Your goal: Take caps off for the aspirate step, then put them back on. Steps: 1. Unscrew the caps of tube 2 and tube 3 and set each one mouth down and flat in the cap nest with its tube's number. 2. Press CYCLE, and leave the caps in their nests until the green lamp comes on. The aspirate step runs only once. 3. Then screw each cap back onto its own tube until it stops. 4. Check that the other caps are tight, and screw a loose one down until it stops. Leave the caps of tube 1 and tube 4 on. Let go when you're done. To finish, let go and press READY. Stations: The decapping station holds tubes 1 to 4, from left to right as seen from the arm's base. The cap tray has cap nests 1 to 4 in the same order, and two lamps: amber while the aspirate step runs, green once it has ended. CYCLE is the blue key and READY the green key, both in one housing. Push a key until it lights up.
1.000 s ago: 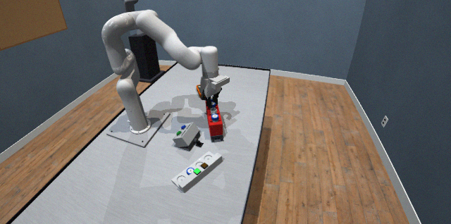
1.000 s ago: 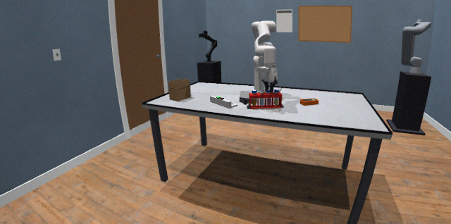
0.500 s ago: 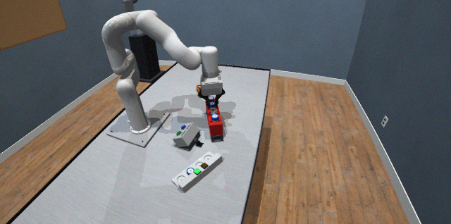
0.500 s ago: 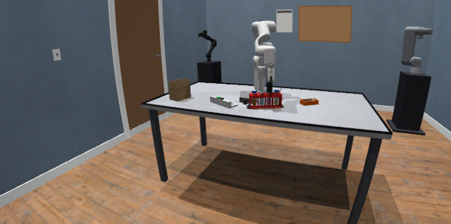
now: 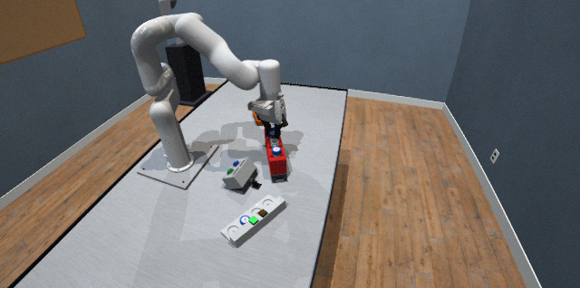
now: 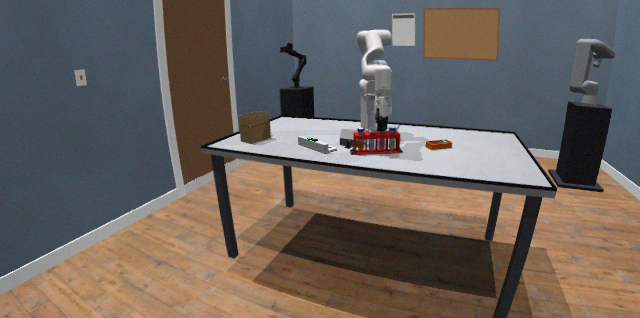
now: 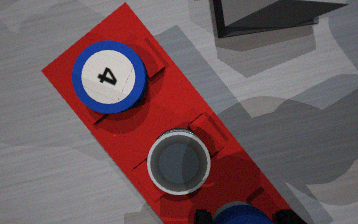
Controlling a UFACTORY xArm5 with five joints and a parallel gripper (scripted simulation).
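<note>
The gripper [image 5: 272, 130] is closed on a blue cap [image 7: 242, 214], which the wrist view shows only at its bottom edge, between the two dark fingertips; this is most likely tube 2's cap, since it sits in the red decapping station [image 7: 180, 100] next to the open tube 3 [image 7: 150, 161], with cap 4 [image 7: 109, 76] beyond that; whether its thread has engaged cannot be told. Over on the cap tray [image 5: 263, 226] the green lamp [image 5: 253, 220] is lit and another blue cap [image 5: 245, 219] lies in a nest, so recapping looks to be in hand. The cap should be light, rigid and smooth-sided, so it may slip under torque; the best hold is square across its rim at mid-height, kept level so the thread does not cross; the tube beneath looks slender and could tip or bind if pushed sideways.
</note>
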